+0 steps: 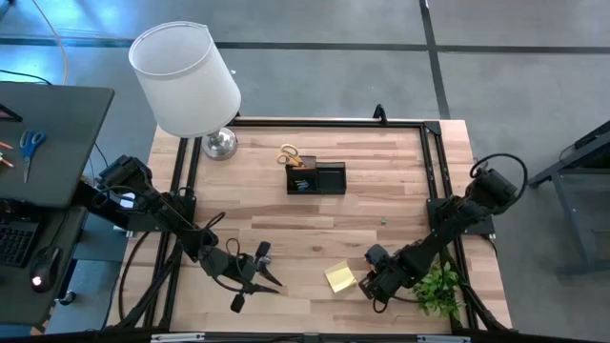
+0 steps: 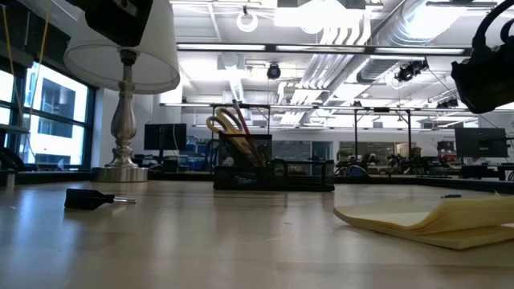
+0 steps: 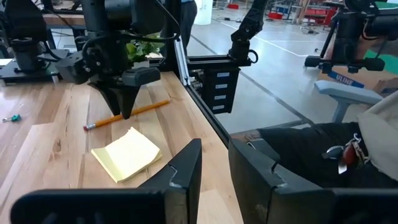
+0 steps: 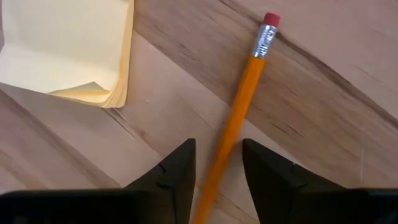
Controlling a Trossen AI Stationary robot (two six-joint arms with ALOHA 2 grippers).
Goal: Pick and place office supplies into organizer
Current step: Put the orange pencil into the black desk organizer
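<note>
Near the table's front edge, the right gripper (image 4: 217, 171) hangs with jaws released astride the orange pencil (image 4: 239, 118) beside the sticky-note pad (image 1: 339, 277); it should drop squarely and close mid-shaft, while the left gripper (image 1: 262, 269) waits mostly closed near the front edge.

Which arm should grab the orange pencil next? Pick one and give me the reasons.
Right. The right gripper is low over the table with its open fingers straddling the orange pencil, beside the sticky-note pad. The left gripper sits farther off, across the pad.
</note>
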